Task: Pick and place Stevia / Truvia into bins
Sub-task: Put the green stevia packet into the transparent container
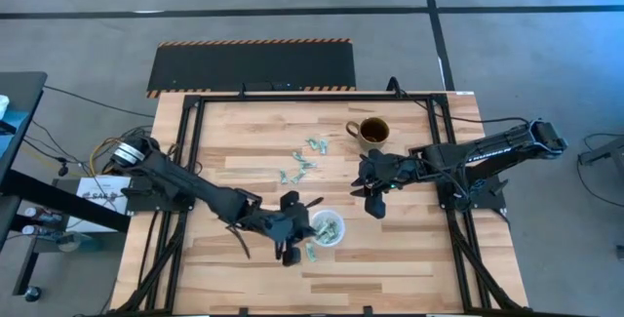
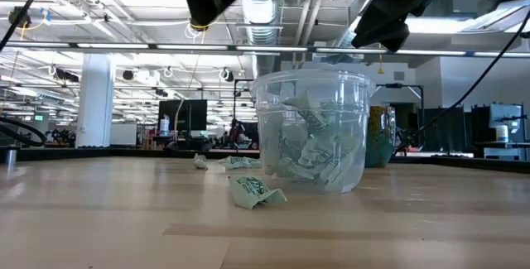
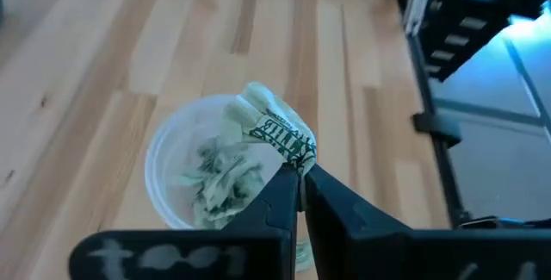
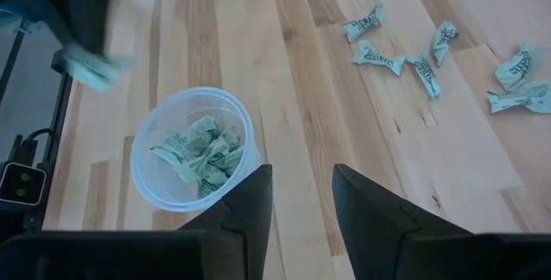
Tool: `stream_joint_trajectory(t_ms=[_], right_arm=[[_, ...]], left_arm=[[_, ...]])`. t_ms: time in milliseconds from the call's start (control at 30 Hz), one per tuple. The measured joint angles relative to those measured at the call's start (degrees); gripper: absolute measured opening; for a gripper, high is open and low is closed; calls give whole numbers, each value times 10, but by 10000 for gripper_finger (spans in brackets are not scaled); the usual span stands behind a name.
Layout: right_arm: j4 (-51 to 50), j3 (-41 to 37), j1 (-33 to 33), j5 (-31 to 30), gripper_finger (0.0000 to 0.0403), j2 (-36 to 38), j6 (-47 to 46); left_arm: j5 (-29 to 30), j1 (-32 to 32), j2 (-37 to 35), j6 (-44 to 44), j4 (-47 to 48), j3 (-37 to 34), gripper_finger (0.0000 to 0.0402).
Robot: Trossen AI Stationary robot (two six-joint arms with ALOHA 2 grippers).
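Overhead, left gripper [image 3: 300, 175] jaws pinched on a sachet [image 3: 277, 130] above cup [image 3: 164, 155]; right gripper [image 4: 301, 185] jaws apart, empty.

- Two dark, near-black arms are seen from above, each built of slim jointed segments.
- White lettering is printed along the long segment of the right arm [image 1: 487, 151]; it cannot be read.
- A round white-and-grey part is seen at the base of the left arm [image 1: 185, 185], with dark cables trailing off beside it.
- The left gripper [image 3: 300, 181] is formed by two flat, black, tapering fingers [image 3: 277, 196].
- The right gripper [image 4: 301, 185] is fitted with similar matte black fingers [image 4: 250, 196], broad at the root.
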State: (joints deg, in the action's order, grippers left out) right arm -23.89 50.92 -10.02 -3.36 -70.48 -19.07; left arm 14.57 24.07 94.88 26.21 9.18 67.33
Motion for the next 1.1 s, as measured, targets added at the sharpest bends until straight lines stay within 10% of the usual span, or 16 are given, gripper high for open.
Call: stream_joint_trajectory(t_ms=[367, 800, 1100], right_arm=[[2, 0, 0, -1, 116, 0, 0], [1, 0, 0, -2, 116, 0, 0], [-21, 0, 0, 0, 116, 0, -25]], left_arm=[[-97, -32, 38, -11, 4, 0, 31], [-94, -37, 30, -40, 11, 0, 166], [-82, 4, 29, 182, 162, 34, 164]])
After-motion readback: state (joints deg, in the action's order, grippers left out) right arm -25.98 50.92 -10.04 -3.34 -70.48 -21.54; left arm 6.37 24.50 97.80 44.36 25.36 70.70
